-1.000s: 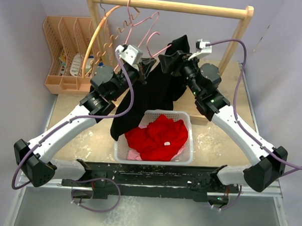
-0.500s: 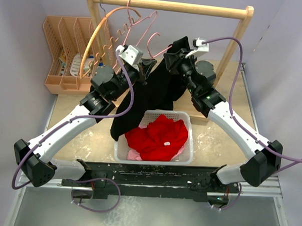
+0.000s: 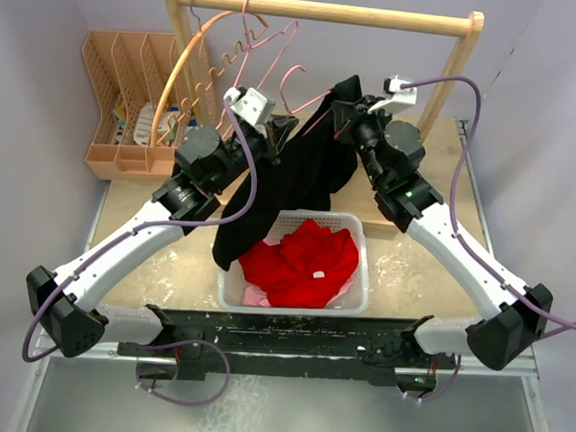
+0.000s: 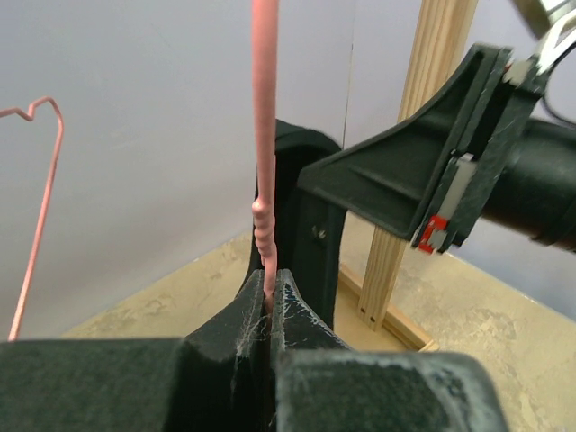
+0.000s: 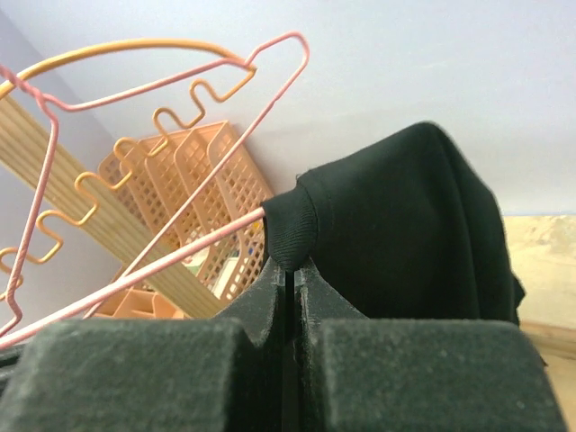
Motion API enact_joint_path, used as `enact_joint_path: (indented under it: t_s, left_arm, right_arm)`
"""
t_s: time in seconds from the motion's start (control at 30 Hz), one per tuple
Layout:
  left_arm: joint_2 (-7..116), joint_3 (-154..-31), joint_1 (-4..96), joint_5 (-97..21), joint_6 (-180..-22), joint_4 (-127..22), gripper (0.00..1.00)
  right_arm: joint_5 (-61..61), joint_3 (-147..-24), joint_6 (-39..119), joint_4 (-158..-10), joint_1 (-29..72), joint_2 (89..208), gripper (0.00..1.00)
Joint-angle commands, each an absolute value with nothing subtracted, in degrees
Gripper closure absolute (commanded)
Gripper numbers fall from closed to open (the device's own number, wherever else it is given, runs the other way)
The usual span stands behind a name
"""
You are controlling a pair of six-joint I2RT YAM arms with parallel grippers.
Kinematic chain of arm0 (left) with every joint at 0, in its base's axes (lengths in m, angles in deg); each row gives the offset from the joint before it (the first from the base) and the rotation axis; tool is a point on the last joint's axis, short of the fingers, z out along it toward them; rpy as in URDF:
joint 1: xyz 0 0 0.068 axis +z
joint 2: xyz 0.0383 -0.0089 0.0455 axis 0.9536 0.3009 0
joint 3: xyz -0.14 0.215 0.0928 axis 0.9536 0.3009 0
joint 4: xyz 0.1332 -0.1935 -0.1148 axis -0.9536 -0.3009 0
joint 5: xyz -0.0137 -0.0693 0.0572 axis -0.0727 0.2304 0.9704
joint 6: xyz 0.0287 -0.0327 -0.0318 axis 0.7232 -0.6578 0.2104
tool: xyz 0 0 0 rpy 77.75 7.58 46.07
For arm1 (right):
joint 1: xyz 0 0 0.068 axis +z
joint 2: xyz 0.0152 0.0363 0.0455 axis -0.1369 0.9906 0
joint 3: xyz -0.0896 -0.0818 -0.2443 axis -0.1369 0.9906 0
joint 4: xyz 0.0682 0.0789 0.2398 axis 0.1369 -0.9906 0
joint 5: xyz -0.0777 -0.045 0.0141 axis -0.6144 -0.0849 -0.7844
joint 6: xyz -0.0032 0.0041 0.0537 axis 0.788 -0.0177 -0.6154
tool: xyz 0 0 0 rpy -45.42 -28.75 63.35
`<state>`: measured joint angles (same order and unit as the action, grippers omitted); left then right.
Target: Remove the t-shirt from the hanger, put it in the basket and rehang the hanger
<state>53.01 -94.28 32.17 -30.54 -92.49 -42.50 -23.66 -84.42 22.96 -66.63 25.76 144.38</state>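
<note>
Above the tabletop (image 3: 195, 269), in the top view, the black t-shirt (image 3: 304, 174) hangs from a thin pink hanger (image 3: 314, 119). It droops down toward a white basket (image 3: 319, 215) of red clothes (image 3: 300, 260). The left pincer (image 3: 277, 139) sits at the shirt's left edge. The right pincer (image 3: 342, 108) sits at the shirt's top corner, so it is the nearer one to the cloth. The hanger's wire runs sideways from one pincer to the other.

In the left wrist view, the left pincer (image 4: 271, 297) is squeezed tight on the pink wire (image 4: 264, 135). The wire is hard, smooth and skinny, with a small bumpy bit just above the jaws.

In the right wrist view, the right pincer (image 5: 291, 279) is pinched on a ribbed fold of the shirt (image 5: 405, 216), right where the wire (image 5: 180, 247) slips inside. The cloth looks soft, thick and floppy. I think the shirt has to slide along the wire, away from the left pincer, so the pull should follow the wire's long line and not go across it.
</note>
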Motion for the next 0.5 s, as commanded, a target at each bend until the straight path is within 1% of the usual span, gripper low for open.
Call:
enact_joint_path:
  t_s: [0.0, 0.1, 0.27, 0.47]
  left_arm:
    - [49.76, -96.64, 32.05, -29.02, -90.3, -41.9, 1.0]
    - [48.89, -96.85, 31.98, -30.47, -89.24, -43.51, 1.0]
    - [46.53, -97.39, 32.0, -36.46, -88.49, -49.43, 1.0]
    - [42.93, -95.46, 32.02, -38.65, -88.58, -54.72, 1.0]
  right_arm:
    - [-32.58, -84.43, 26.87, -64.95, 25.33, 140.16, 1.0]
    - [-37.55, -85.17, 29.51, -64.87, 25.23, 140.04, 1.0]
    - [-45.64, -88.45, 32.69, -67.06, 23.77, 142.71, 1.0]
    - [-45.81, -91.19, 31.72, -68.11, 18.79, 144.72, 1.0]
